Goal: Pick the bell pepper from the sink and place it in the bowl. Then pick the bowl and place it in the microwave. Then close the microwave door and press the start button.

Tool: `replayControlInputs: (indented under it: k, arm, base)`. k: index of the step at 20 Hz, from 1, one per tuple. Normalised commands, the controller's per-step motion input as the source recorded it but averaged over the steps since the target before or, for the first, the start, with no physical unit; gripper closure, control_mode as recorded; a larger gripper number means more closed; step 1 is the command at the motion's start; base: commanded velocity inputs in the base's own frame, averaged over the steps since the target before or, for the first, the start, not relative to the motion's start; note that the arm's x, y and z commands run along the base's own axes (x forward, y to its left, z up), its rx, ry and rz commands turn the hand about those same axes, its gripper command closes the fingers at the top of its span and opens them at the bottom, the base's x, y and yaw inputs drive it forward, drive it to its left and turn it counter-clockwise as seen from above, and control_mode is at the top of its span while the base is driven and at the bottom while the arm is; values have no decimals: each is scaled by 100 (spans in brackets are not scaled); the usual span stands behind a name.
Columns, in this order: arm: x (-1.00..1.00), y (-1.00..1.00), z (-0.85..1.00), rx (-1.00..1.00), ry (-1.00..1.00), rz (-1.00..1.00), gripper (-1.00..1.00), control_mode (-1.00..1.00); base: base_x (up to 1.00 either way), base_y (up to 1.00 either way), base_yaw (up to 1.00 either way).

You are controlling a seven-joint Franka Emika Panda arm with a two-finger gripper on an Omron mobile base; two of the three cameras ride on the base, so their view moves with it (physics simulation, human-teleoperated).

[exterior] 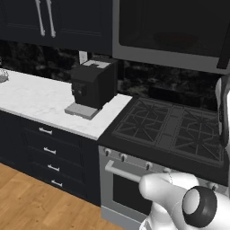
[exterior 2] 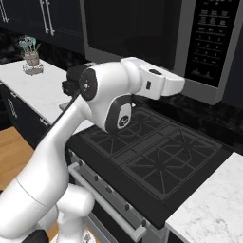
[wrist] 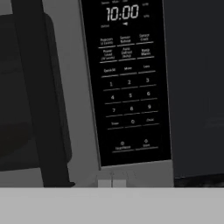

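One microwave, one stove, one coffee machine

One microwave [exterior 2: 152,42], its one door [exterior: 170,31] carrying one dark handle bar [wrist: 41,100] and one keypad panel [wrist: 127,78] at 3 o'clock of the door; one gas stove [exterior: 173,128] at 6 o'clock below it; one black coffee machine [exterior: 92,85] on one white counter [exterior: 36,101]; four drawer handles [exterior: 50,151]; one potted plant [exterior 2: 31,57] at 10 o'clock.

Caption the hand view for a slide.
Close view of the microwave's keypad, clock reading 10:00, beside the shut door's dark handle.

Glossy dark-glass microwave door [exterior: 170,27], matt grey frame; white marbled counter [exterior: 40,101].
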Motion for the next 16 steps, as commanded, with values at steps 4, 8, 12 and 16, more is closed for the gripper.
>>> replayControlInputs:
  k: [4, 8, 12, 16]
  arm:
    - [13, -37, 0, 0, 0, 0, 100, -100]
    - [13, -37, 0, 0, 0, 0, 100, -100]
    - [5, -41, -6, 0, 0, 1, 100, -100]
    - [9, -28, -9, 0, 0, 0, 100, -100]
  base:
    - [0, 0, 0]
    - [0, 0, 0]
    - [0, 0, 0]
    - [0, 0, 0]
